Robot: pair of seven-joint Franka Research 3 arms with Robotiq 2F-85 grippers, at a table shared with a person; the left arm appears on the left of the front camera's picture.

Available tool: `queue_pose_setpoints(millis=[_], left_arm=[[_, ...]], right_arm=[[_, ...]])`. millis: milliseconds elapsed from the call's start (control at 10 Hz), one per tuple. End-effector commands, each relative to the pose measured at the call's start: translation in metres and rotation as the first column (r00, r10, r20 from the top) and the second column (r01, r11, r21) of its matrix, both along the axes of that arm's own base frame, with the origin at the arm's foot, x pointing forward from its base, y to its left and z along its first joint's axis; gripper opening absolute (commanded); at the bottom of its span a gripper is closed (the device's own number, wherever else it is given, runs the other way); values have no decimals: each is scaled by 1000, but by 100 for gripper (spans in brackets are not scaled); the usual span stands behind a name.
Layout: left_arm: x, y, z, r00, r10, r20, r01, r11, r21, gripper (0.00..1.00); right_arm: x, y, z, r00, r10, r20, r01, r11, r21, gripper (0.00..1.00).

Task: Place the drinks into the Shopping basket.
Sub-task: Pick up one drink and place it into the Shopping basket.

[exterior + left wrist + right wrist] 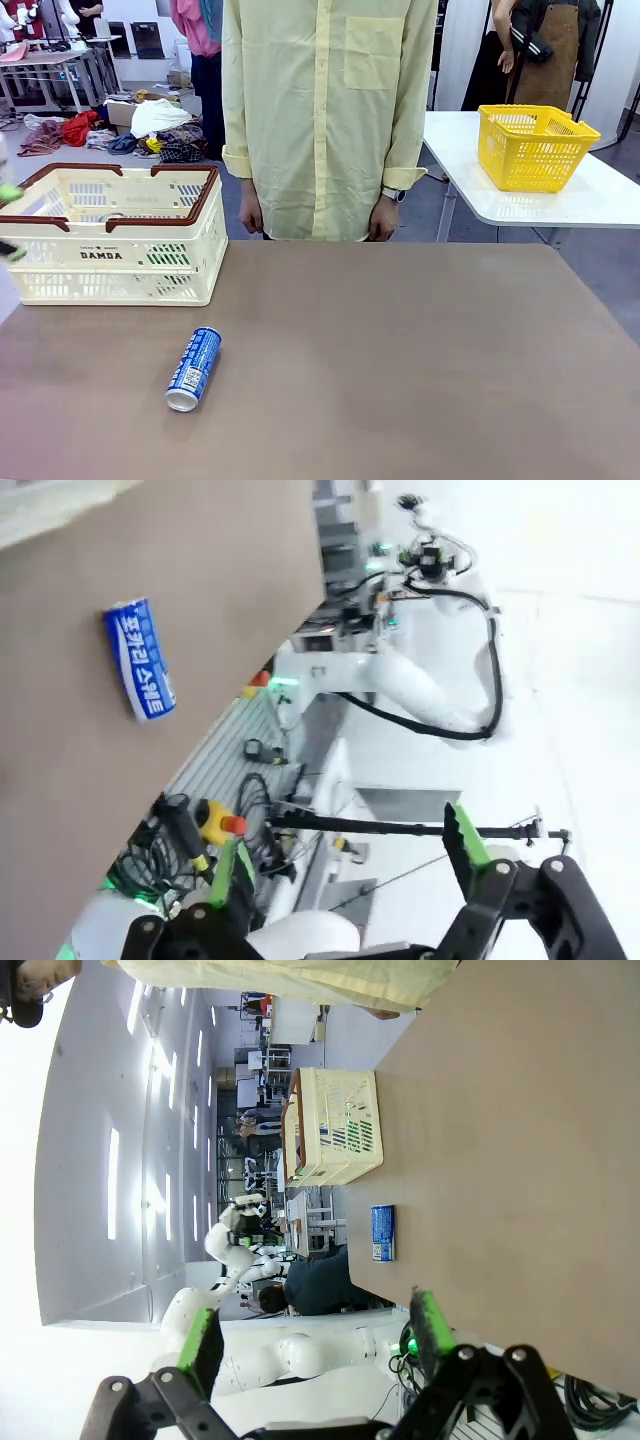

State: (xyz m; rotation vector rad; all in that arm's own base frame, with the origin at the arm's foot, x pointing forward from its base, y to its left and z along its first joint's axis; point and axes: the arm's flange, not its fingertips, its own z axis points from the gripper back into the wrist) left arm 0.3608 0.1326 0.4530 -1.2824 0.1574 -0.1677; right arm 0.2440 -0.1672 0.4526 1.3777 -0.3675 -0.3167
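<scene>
DAMDA crate (pixel 120 262) sits far left on the table (pixel 400 360); something green shows through its slats, can't tell what. Blue can (pixel 194 368) lies on its side just in front of the crate, nearer the robot. Light, thin-walled, slick, will roll: pinch across mid-body. Left gripper (pixel 345 865) spread wide, empty. Right gripper (pixel 315 1335) likewise.

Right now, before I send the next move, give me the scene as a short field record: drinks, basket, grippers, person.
blue can: lying on its side on the brown table, in front of the basket, silver top toward the robot
green can: seen through the slats inside the Shopping basket
Shopping basket: far left of the table
left gripper: open, holding nothing
right gripper: open, holding nothing
person: standing at the far side, hands down
</scene>
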Motion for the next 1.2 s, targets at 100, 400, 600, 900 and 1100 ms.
queue_pose_setpoints(millis=[100,400,600,900,1100], left_arm=[[29,17,-30,994,111,-20,-112,991,-68,100],[0,21,-33,997,54,-49,-56,998,-42,100],[0,21,-33,997,54,-49,-56,998,-42,100],[0,21,-33,997,54,-49,-56,998,-42,100],[0,21,-33,997,54,-49,-56,998,-42,100]], right_arm=[[3,1,7,1000,-8,-1,8,1000,24,100],[3,1,7,1000,-8,-1,8,1000,24,100],[3,1,7,1000,-8,-1,8,1000,24,100],[3,1,7,1000,-8,-1,8,1000,24,100],[3,1,7,1000,-8,-1,8,1000,24,100]])
